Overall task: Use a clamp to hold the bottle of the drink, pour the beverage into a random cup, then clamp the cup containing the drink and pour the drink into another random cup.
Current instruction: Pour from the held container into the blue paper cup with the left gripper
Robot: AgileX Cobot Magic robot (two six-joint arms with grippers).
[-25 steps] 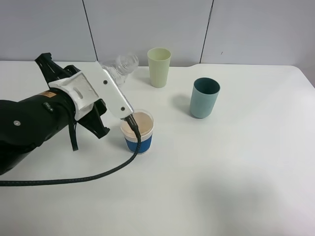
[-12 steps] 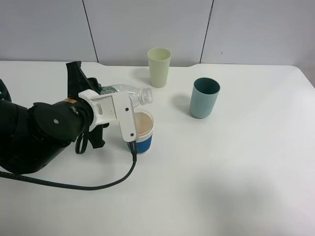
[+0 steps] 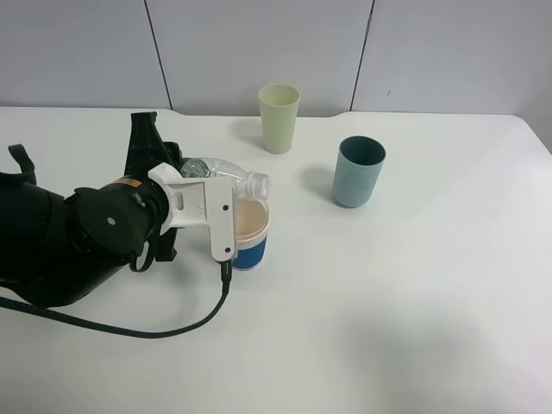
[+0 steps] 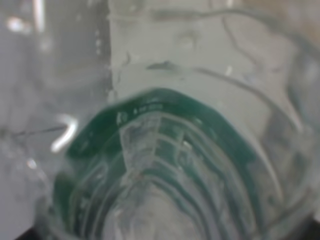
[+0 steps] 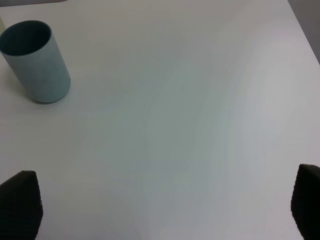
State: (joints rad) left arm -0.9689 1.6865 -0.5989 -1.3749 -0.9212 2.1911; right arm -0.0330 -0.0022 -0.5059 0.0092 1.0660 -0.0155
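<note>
On the left, the black left arm is seen stretched across the white table [image 3: 414,328], and its gripper [image 3: 185,168] is clamped tight on the small clear plastic bottle with the green wrap label [image 3: 233,177] — the left wrist view is filled edge to edge by that label and the clear plastic [image 4: 160,165]. The bottle is held tipped almost level, neck to the right, with its open mouth just above the rim of the short blue-sleeved cup with the white ribbed band [image 3: 250,233]; whether any liquid is running cannot be told. Further back, the tall pale yellow-green plastic cup [image 3: 279,116] is stood upright, well apart. To the right, the wider teal-blue cup [image 3: 358,171] is upright too. The right gripper [image 5: 162,205] is spread wide over bare table — nothing is held, with the teal-blue cup [image 5: 36,60] ahead of it.
</note>
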